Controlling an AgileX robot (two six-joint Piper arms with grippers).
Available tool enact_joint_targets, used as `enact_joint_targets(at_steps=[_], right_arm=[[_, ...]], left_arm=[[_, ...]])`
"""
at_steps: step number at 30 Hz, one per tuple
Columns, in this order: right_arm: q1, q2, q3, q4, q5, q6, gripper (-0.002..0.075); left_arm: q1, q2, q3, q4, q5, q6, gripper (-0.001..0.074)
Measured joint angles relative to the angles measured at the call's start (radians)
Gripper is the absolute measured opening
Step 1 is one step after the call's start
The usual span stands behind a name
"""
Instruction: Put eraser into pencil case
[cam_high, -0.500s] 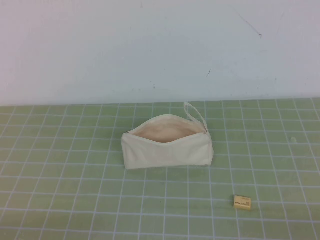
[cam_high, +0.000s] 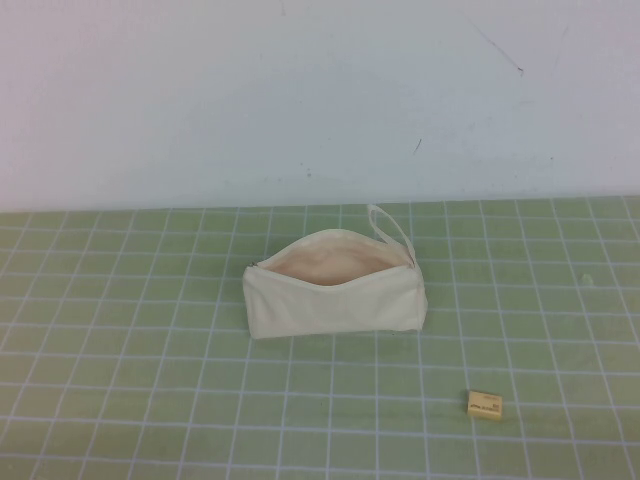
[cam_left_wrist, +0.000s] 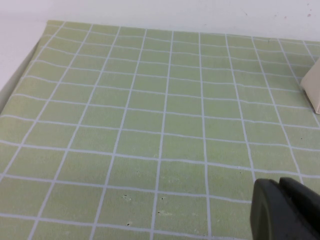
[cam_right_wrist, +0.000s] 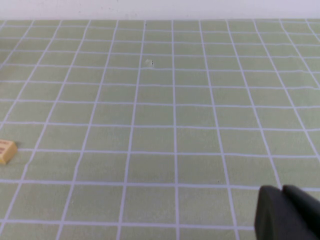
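Two dark grippers, left (cam_left_wrist: 286, 210) and right (cam_right_wrist: 289, 214), fingers together, holding nothing; soft fabric pencil case (cam_high: 335, 293) gapes, blocky eraser (cam_high: 485, 404) apart.

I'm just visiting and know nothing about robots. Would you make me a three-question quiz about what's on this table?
1. True or false: the eraser already lies inside the pencil case.
2. The pencil case's zip mouth is: A) shut B) open, showing the lining C) hidden.
3. Fill in: in the high view, neither ____ reaches over the mat.

Key: 1. False; it lies on the mat, nearer the robot and to its right of the case. 2. B. 3. Arm; the left gripper and right gripper show only as dark fingertips at the edge of their own wrist views.
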Motion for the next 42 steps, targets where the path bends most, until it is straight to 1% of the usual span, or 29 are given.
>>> enact_joint_targets(at_steps=[31,33,34,36,39,41,42], right_arm=[[0.000,0.000,0.000,0.008,0.000,0.000,-0.0001],[0.000,0.000,0.000,0.057,0.000,0.027,-0.0001],[0.000,0.000,0.000,0.110,0.000,0.059,-0.0001],[0.000,0.000,0.000,0.264,0.000,0.159,-0.0001],[0.000,0.000,0.004,0.542,0.002,0.309,-0.0001],[0.000,0.000,0.004,0.649,0.002,0.344,-0.0001],[0.000,0.000,0.004,0.710,-0.005,0.330,-0.0001]], left_arm=[[0.000,0.000,0.000,0.000,0.000,0.000,-0.0004],[0.000,0.000,0.000,0.000,0.000,0.000,-0.0004],[0.000,0.000,0.000,0.000,0.000,0.000,-0.0004],[0.000,0.000,0.000,0.000,0.000,0.000,-0.0004],[0.000,0.000,0.000,0.000,0.000,0.000,-0.0004],[0.000,0.000,0.000,0.000,0.000,0.000,-0.0004],[0.000,0.000,0.000,0.000,0.000,0.000,-0.0004]])
